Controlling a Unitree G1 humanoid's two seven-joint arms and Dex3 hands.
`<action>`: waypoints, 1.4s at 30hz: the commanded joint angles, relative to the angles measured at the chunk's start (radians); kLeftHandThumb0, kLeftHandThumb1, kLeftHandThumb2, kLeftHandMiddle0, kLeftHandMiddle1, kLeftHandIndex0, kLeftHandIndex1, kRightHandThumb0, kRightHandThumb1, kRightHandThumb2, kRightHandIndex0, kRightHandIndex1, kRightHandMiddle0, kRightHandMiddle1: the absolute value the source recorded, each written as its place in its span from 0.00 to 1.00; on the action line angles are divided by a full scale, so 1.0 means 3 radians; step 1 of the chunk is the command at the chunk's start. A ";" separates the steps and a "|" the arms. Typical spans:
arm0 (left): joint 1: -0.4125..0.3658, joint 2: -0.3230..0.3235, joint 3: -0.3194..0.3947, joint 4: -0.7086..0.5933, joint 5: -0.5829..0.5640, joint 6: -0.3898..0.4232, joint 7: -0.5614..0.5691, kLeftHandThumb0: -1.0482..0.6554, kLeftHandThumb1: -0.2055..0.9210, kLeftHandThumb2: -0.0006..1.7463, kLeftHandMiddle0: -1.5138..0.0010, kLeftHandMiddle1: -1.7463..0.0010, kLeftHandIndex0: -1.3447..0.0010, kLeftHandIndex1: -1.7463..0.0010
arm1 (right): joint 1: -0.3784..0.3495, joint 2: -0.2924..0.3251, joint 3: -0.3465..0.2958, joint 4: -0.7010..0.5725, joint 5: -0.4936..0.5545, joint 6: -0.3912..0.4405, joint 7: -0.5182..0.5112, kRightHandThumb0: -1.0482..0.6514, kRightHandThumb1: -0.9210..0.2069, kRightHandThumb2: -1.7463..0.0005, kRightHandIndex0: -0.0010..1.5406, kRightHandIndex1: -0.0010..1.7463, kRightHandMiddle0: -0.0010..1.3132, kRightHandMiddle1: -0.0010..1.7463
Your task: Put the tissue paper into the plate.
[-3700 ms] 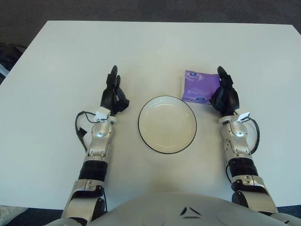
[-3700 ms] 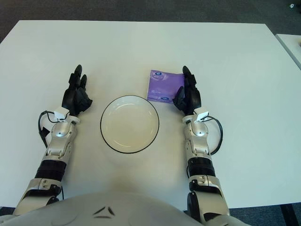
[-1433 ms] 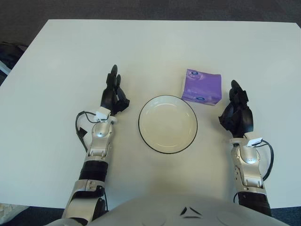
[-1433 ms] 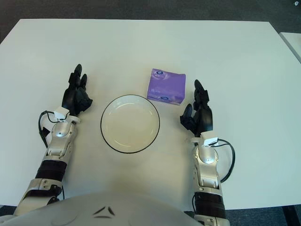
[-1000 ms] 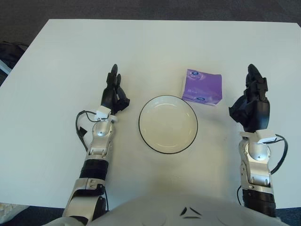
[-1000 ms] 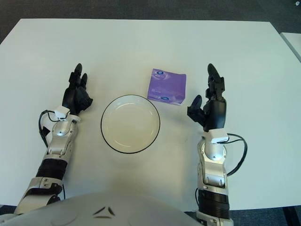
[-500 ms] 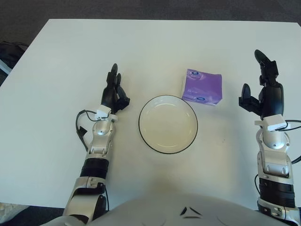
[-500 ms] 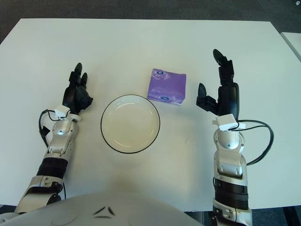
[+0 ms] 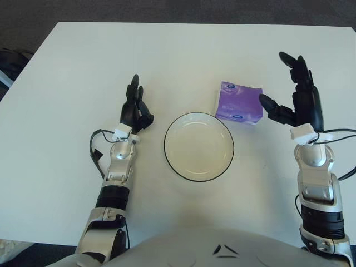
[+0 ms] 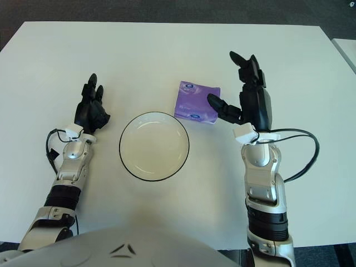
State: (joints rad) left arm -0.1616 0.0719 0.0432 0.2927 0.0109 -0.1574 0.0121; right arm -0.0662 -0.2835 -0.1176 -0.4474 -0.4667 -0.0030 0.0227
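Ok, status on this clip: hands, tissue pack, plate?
Right hand open, raised beside the tissue pack, not gripping. Left hand idle, left of the plate. Pack on table, outside plate. Path clear.

an office-like or lab room: plain white table (image 9: 183, 50) over dark grey carpet (image 9: 167, 10).

A white surface (image 9: 183, 50) carries two things. A black-rimmed plate (image 9: 198, 147) lies near its middle. A purple tissue pack (image 9: 239, 102) lies just beside the plate.
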 commanded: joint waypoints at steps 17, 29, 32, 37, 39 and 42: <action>0.0204 -0.0071 -0.0034 0.0283 0.0034 0.0170 0.0037 0.09 1.00 0.64 0.87 1.00 1.00 0.92 | -0.0509 -0.1077 0.0433 -0.0333 -0.0239 0.0349 0.1484 0.00 0.00 0.90 0.00 0.00 0.00 0.00; 0.0192 -0.0073 -0.0050 0.0291 0.0063 0.0161 0.0053 0.09 1.00 0.64 0.88 1.00 1.00 0.92 | -0.0639 -0.1239 0.0650 -0.0163 -0.0612 0.0035 0.1428 0.00 0.00 0.84 0.00 0.00 0.00 0.00; 0.0191 -0.0073 -0.0053 0.0286 0.0067 0.0167 0.0060 0.09 1.00 0.64 0.88 1.00 1.00 0.91 | -0.0672 -0.1248 0.0671 -0.0111 -0.0662 -0.0038 0.1419 0.00 0.00 0.83 0.00 0.00 0.00 0.00; 0.0185 -0.0079 -0.0055 0.0299 0.0080 0.0161 0.0076 0.09 1.00 0.64 0.88 1.00 1.00 0.91 | -0.0756 -0.1307 0.0725 0.0028 -0.0818 -0.0234 0.1355 0.00 0.00 0.78 0.00 0.00 0.00 0.00; 0.0185 -0.0082 -0.0055 0.0298 0.0083 0.0157 0.0080 0.09 1.00 0.64 0.88 1.00 1.00 0.91 | -0.0774 -0.1323 0.0733 0.0064 -0.0857 -0.0297 0.1334 0.00 0.00 0.77 0.00 0.00 0.00 0.00; 0.0185 -0.0083 -0.0055 0.0297 0.0089 0.0154 0.0086 0.09 1.00 0.64 0.88 1.00 1.00 0.90 | -0.0821 -0.1369 0.0763 0.0152 -0.0943 -0.0446 0.1271 0.00 0.00 0.73 0.00 0.00 0.00 0.00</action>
State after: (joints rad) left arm -0.1772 0.0616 0.0386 0.3127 0.0279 -0.1668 0.0345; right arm -0.2995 -0.6673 0.0997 -0.4239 -0.7216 -0.0936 0.4260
